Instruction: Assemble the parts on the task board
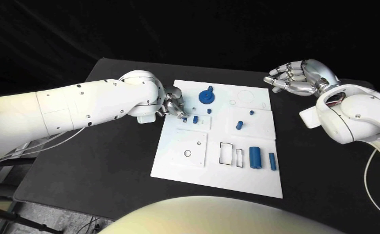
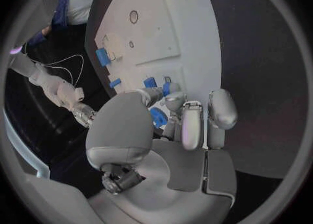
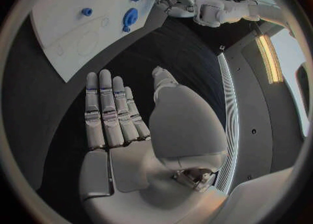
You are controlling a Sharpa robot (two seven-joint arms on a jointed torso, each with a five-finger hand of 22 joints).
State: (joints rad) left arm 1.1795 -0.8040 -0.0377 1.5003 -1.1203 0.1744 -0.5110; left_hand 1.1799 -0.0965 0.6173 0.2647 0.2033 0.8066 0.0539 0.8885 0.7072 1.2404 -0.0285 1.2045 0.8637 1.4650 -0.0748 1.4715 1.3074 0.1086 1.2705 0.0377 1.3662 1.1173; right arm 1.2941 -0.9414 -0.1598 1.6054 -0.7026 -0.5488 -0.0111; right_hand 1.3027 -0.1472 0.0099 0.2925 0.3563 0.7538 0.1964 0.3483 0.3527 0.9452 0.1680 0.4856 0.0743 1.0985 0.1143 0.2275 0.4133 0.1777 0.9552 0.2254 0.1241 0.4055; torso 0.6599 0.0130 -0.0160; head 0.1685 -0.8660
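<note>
The black counter (image 1: 95, 151) carries the white board (image 1: 178, 165) at its middle. On the board, one blue piece is the round disc (image 1: 206, 98) near the far edge; a stout cylinder (image 1: 255, 157) and a thinner pin (image 1: 272, 161) lie toward the near right, beside two rectangular slots. Smaller blue bits sit mid-board.

The left hand (image 1: 173, 106) reaches over the board's left edge, fingers bunched down at a small blue peg (image 1: 195, 119); its fingertips (image 2: 171, 99) are closed on the peg. The right hand (image 1: 295, 77) hangs off the board's far right corner, fingers spread, holding nothing.

This looks like the placing of a small peg. Next would come an opening of the fingers to let it go.
</note>
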